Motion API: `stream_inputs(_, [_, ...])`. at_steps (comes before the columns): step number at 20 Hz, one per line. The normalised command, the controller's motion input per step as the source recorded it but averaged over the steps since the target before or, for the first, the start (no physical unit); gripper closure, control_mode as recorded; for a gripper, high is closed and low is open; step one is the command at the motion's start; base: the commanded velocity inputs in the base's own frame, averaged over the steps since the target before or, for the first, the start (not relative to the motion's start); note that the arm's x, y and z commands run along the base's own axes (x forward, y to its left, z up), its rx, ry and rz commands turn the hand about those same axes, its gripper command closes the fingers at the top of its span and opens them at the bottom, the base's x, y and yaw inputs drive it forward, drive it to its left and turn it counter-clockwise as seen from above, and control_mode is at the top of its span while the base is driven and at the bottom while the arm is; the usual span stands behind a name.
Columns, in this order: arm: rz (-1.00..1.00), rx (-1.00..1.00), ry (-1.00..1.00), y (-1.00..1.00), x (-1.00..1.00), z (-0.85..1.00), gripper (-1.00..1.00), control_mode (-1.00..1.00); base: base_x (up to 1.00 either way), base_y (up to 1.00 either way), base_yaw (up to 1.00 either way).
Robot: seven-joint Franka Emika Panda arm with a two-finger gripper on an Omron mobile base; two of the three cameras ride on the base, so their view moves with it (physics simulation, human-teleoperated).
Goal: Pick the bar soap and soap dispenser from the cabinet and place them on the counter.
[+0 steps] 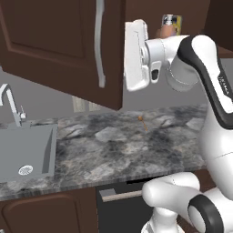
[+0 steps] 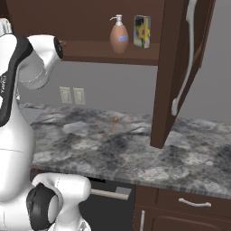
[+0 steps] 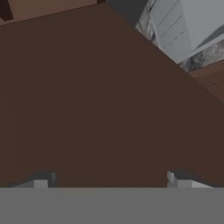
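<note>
The soap dispenser [image 2: 119, 39], a brown pump bottle, stands upright on the shelf of the open cabinet [image 2: 103, 53]. In the left base view its bottle [image 1: 165, 31] peeks out behind my wrist. My gripper [image 1: 129, 57] hovers high over the counter [image 1: 113, 141], right beside the edge of the open cabinet door [image 1: 59, 45] and to the dispenser's left. In the hand view the gripper [image 3: 109, 179] is open, fingertips [image 3: 41, 179] wide apart and nothing between them, facing the dark brown door panel [image 3: 96, 100]. The bar soap is hidden from me.
A flat yellow-and-blue box [image 2: 142, 30] stands just right of the dispenser. The other open door [image 2: 178, 67] hangs over the counter's right part. A grey sink [image 1: 27, 150] with a faucet [image 1: 10, 101] lies left. A tiny orange speck [image 2: 114, 121] sits on the counter.
</note>
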Motion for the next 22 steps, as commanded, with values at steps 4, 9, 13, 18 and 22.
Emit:
stream_inputs(4, [0.11, -0.03, 0.00, 0.63, -0.10, 0.00, -1.00, -1.00, 0.00, 0.00, 0.00])
stream_inputs(9, [0.02, -0.06, -0.05, 0.73, -0.07, 0.00, -1.00, -1.00, 0.00, 0.00, 0.00])
stream_inputs(13, [0.00, -0.06, -0.11, 0.74, -0.16, 0.00, -1.00, -1.00, 0.00, 0.00, 0.00])
stream_inputs(18, [0.00, -0.04, -0.11, 0.66, -0.15, -0.01, -1.00, -1.00, 0.00, 0.00, 0.00])
stream_inputs(22, [0.00, -0.04, -0.08, 0.49, -0.04, -0.07, -1.00, -1.00, 0.00, 0.00, 0.00])
